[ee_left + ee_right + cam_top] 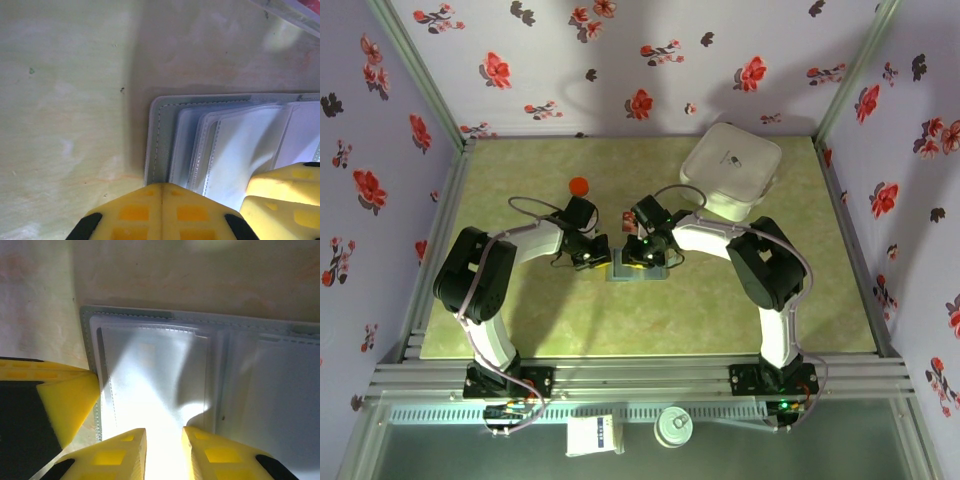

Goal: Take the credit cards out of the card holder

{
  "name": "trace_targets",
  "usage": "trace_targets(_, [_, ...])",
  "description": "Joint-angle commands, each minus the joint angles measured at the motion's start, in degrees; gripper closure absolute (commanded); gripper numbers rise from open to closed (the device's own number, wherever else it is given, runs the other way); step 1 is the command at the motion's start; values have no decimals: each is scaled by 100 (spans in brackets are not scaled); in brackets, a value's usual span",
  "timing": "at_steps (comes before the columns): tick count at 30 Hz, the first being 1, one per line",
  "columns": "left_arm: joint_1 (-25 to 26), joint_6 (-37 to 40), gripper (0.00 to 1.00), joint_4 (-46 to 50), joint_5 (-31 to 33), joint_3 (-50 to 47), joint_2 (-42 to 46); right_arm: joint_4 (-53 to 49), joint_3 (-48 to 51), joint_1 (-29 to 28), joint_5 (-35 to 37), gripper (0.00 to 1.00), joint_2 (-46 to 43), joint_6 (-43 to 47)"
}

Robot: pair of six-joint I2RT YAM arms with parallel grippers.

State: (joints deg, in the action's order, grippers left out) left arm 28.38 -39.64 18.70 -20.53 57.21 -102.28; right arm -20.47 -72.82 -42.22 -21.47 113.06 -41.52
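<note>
Card holder (210, 320) lies open flat, light and floppy with slick clear sleeves (150, 370), so I'd pin one panel and pinch cards at a pocket mouth; left gripper (161, 210) jaws together at its left edge, right gripper (163, 455) jaws narrowly apart over a sleeve; smooth table (620, 330), white case (730, 170) beyond-right, walled in.

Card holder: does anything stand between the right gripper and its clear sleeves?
Nothing visible does. The right gripper hangs over a clear sleeve of the card holder; the left gripper sits aside, at the holder's edge.
</note>
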Motion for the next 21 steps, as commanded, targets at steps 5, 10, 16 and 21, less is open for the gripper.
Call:
trace_targets(5, [10, 119, 100, 99, 49, 26, 99, -153, 136, 175, 138, 74, -180, 170])
trace_targets(10, [1, 114, 100, 107, 67, 47, 158, 252, 408, 314, -168, 74, -286, 102])
trace_targets(16, [1, 25, 100, 55, 104, 53, 412, 810, 757, 484, -592, 75, -376, 4])
trace_targets(21, [5, -158, 100, -56, -86, 89, 575, 1050, 935, 565, -754, 76, -379, -65])
